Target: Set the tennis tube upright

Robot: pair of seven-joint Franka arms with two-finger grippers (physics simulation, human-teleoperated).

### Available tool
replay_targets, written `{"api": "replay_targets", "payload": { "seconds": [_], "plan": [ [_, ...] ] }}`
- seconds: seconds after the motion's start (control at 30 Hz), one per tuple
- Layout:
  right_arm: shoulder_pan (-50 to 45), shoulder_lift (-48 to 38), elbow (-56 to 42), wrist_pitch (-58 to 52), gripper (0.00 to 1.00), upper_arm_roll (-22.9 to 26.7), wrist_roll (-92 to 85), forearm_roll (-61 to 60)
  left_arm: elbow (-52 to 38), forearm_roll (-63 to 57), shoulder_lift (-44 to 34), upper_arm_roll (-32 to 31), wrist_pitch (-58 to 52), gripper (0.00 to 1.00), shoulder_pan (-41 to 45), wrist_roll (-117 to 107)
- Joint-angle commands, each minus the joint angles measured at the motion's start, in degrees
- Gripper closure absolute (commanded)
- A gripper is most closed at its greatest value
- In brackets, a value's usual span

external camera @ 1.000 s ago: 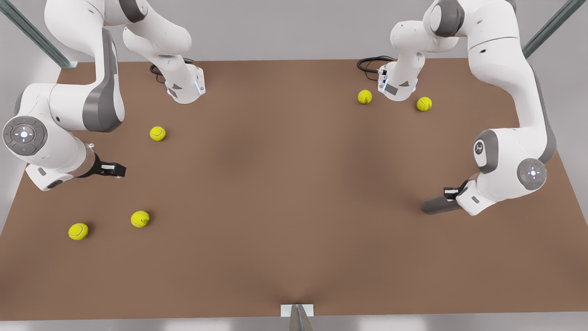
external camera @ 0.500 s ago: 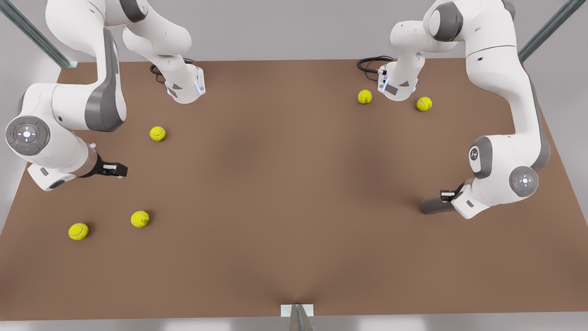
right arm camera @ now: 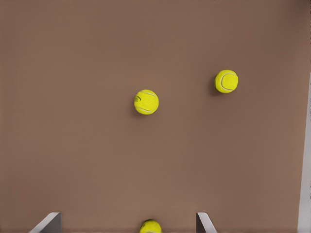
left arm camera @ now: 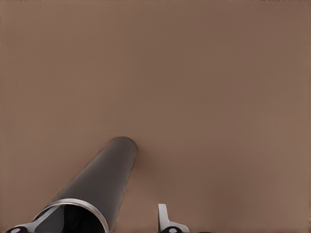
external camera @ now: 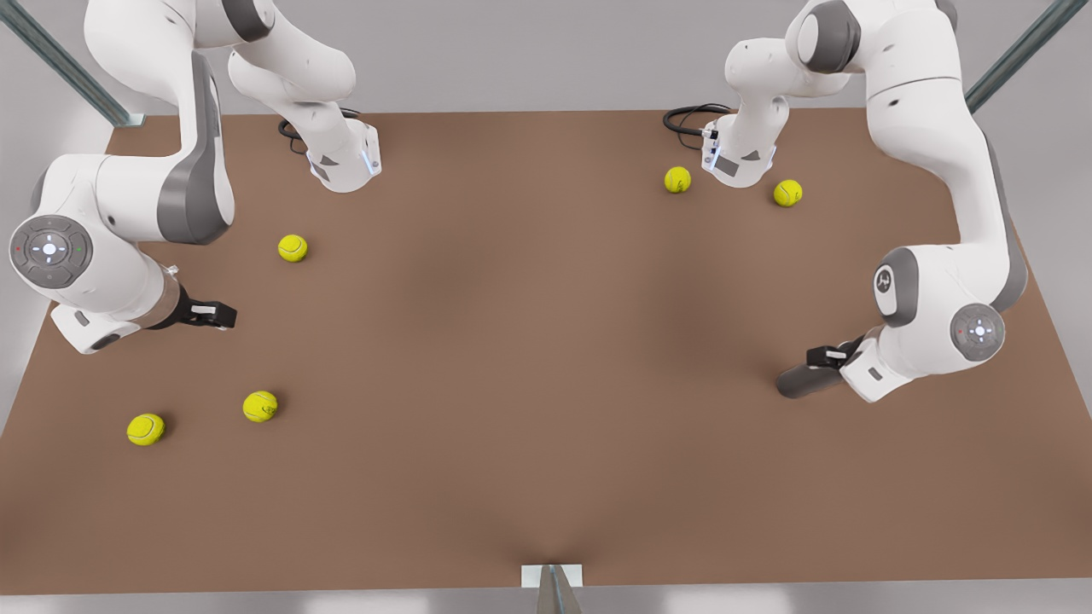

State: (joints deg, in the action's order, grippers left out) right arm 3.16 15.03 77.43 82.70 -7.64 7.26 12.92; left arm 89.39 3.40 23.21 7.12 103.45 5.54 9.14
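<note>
Hidden: my wrist covers the far end of the tennis tube in the front view, so I cannot tell how far it runs under the arm; in my left wrist view its rim end is cut off by the picture's edge.
Tennis tube: a plain matte grey cylinder, hollow, with a lighter rim at the end nearest my left claw; it lies tilted low over the brown surface at the front view's right.
Left claw: one finger sits at the tube's rim, the other finger stands apart beside the tube; I cannot tell whether I am pinching the wall.
Right claw: at the front view's left, above the surface, fingers spread with nothing between them; this arm waits.
Around: five small yellow-green tennis balls, fuzzy and round. Two lie near my right claw, one behind it, and two flank the arm base at the front view's right, well apart from the tube.
In the way: no ball lies beside the tube.
</note>
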Motion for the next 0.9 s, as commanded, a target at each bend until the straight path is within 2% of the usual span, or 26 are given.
{"api": "replay_targets", "payload": {
  "seconds": [0.0, 0.53, 0.67, 0.73, 0.8, 0.87],
  "plan": [
    [0.01, 0.0, 0.0, 0.0, 0.0, 0.0, -0.05, 0.0, 0.0, -0.06, -0.01, 0.0, 0.0, 0.0, 0.0, 0.0],
    [0.54, 0.08, -0.09, 0.18, 0.0, 0.0, 0.04, 0.18, -2.29, -2.08, -2.03, -0.09, -1.41, 0.0, 0.0, 0.0],
    [0.18, 0.08, -0.09, 0.44, 0.0, 0.09, 0.04, 0.27, -7.73, -1.99, -1.86, -0.44, -4.57, 0.0, -0.18, -1.75],
    [-0.34, 0.08, -2.64, 3.69, 0.0, 0.0, -0.49, -0.35, -11.25, -1.99, -1.94, -3.95, -10.01, 0.0, -2.2, -6.41],
    [-0.78, 0.08, -2.9, 5.1, 0.0, -0.09, -5.49, -0.52, -12.57, -2.52, -4.75, -4.22, -13.1, 0.0, -3.08, -6.77],
    [-0.61, 0.0, -3.87, 5.63, 0.0, 0.0, -6.73, -2.02, -9.94, -2.7, -8.8, -4.22, -13.01, 0.0, -3.08, -6.68]
  ]
}}
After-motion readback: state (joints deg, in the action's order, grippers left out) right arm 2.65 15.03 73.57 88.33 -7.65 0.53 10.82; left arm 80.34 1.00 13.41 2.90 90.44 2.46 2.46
